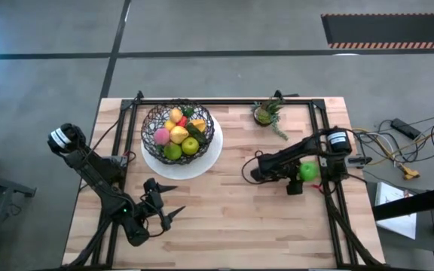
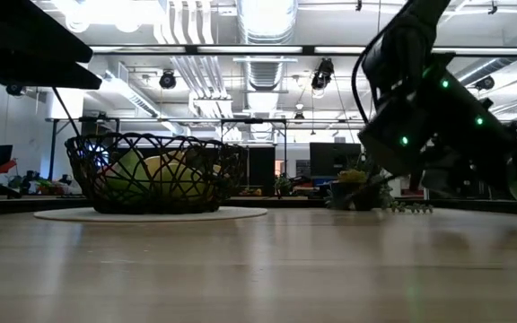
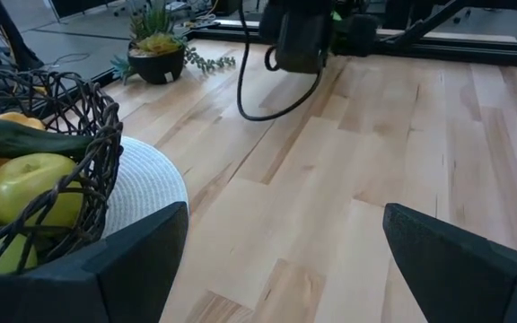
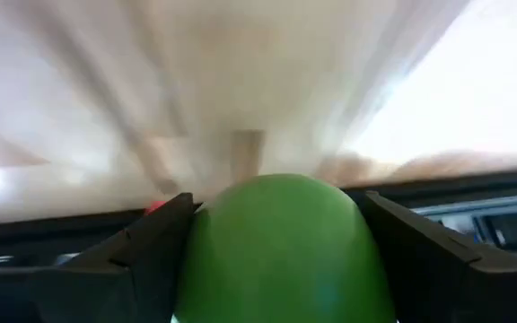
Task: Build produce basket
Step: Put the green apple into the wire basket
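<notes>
The black wire basket [image 1: 151, 120] stands on a white round plate [image 1: 209, 158] at the table's far left. It holds yellow, green, pink and red produce [image 1: 178, 134]. It also shows in the low view [image 2: 155, 170] and the left wrist view [image 3: 97, 135]. My right gripper [image 1: 305, 181] is near the table's right edge, shut on a round green fruit [image 4: 281, 242], which also shows in the high view [image 1: 308, 172]. My left gripper [image 1: 173, 203] is open and empty near the front edge, to the near side of the basket. My right gripper pinches the round green fruit between its two fingers, one on each side of it [image 4: 209, 260]. The fruit fills the gap between the fingers [image 4: 151, 242]. I cannot tell whether it is clear of the table.
A small potted plant [image 1: 266, 113] stands at the far edge, right of the basket. A black frame rail [image 1: 330, 188] runs along the table's sides. Cables [image 1: 398, 150] lie off the right edge. Bare wood [image 1: 224, 218] lies between the arms.
</notes>
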Robot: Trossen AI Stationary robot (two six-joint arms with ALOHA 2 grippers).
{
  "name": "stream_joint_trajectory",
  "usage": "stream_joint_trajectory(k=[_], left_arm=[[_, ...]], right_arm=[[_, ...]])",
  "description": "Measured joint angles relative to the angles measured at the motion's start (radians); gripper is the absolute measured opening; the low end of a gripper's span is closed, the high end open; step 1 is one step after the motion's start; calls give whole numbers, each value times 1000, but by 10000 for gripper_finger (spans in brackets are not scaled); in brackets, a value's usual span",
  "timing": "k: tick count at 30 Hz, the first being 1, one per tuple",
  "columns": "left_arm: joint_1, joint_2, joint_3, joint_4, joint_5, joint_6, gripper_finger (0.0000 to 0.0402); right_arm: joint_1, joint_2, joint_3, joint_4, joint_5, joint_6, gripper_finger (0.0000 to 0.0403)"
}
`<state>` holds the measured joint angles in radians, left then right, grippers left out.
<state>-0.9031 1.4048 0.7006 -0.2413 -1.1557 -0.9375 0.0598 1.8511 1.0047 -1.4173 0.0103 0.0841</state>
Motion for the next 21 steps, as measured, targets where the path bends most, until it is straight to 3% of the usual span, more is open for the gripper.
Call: stream_joint_trajectory(k=[5,11,17,21], left_arm=[[0,0,0,0,0,0,357],[0,0,0,-1,0,2,357],[0,0,0,11,0,14,357],[1,48,0,152,-9,170,357]], right_arm=[[40,-43,59,71,-19,1,280],[73,-178,101,422,-89,2,279],[73,-360,-40,1124,-89,27,279],[74,-415,-233,1693,-90,23,279]])
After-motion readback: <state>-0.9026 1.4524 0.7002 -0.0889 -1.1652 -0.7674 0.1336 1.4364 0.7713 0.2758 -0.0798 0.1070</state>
